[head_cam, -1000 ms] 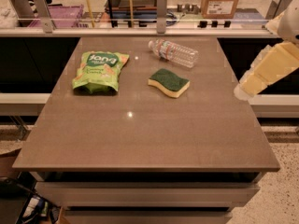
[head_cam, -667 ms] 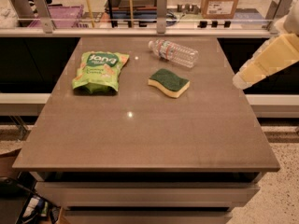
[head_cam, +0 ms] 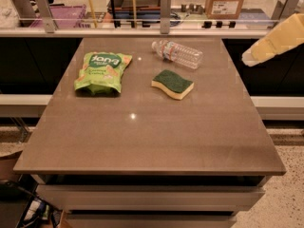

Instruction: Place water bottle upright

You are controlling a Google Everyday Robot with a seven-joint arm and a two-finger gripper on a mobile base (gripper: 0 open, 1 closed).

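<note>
The water bottle [head_cam: 177,53] is clear and ribbed with a reddish-white label. It lies on its side at the back of the brown table [head_cam: 142,137], its white cap pointing left. My gripper [head_cam: 249,57] is the pale tip of a yellowish arm that comes in from the upper right. It hangs in the air beside the table's right edge, well to the right of the bottle and apart from it.
A yellow sponge with a green top [head_cam: 172,83] lies just in front of the bottle. A green snack bag [head_cam: 97,71] lies at the back left. A glass rail with metal posts [head_cam: 165,6] runs behind the table.
The arm and my gripper have drawn slightly toward the upper right. The bottle, sponge and bag have not moved.
</note>
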